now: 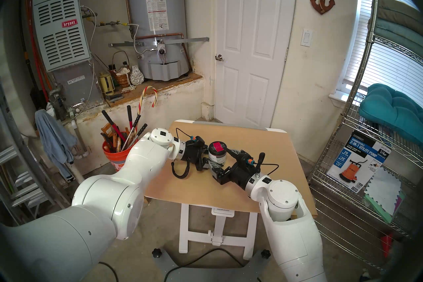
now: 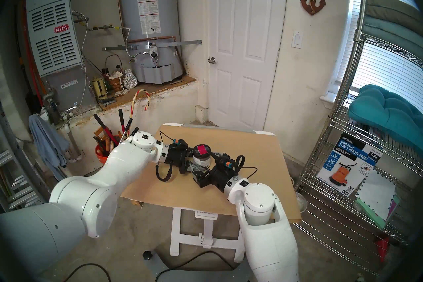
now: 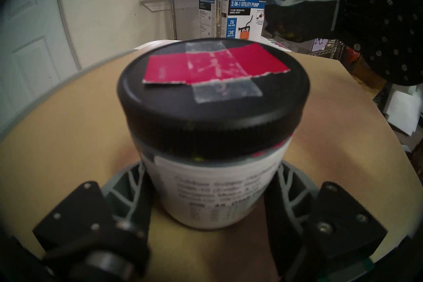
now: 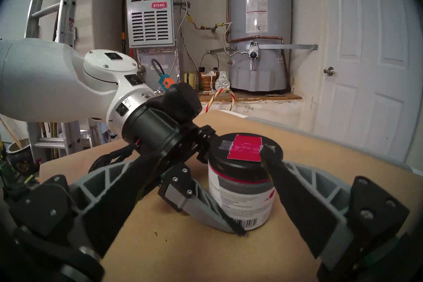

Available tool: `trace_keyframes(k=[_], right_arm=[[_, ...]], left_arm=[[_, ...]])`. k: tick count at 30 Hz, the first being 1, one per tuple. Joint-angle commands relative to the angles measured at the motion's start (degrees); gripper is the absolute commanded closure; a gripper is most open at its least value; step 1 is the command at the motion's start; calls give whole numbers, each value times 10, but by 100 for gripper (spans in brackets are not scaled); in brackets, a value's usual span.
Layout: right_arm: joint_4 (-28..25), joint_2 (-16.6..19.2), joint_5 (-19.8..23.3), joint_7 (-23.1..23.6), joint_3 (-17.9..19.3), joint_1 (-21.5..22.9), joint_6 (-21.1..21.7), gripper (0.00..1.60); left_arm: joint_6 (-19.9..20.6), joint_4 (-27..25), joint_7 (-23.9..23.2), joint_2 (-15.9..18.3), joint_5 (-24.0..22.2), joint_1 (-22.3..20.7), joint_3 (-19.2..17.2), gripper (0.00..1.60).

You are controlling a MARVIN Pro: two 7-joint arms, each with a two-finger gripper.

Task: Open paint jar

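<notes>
left gripper point(image 3: 210, 201) clamps the paint jar point(image 1: 217, 155) body, jar upright mid-table point(image 1: 274, 160). lid point(image 3: 212, 96) on. right gripper point(image 4: 206, 185) spread wide, one finger tip at the lid edge. step: lining up on lid. next: centre jaws around lid, close, twist.

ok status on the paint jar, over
Left gripper shut on paint jar, jar upright on table. Right gripper open beside it. Lid on. Nothing in the way.
</notes>
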Motion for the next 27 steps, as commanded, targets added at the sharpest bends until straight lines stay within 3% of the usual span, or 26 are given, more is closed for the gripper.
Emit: trace_keyframes(k=[1, 27], right_arm=[[-2, -8, 12, -11, -11, 23, -9, 0], [85, -14, -1, -38, -19, 91, -30, 0]], left_arm=[[2, 1, 4, 6, 3, 4, 0, 160], [7, -3, 2, 8, -1, 5, 3, 160]])
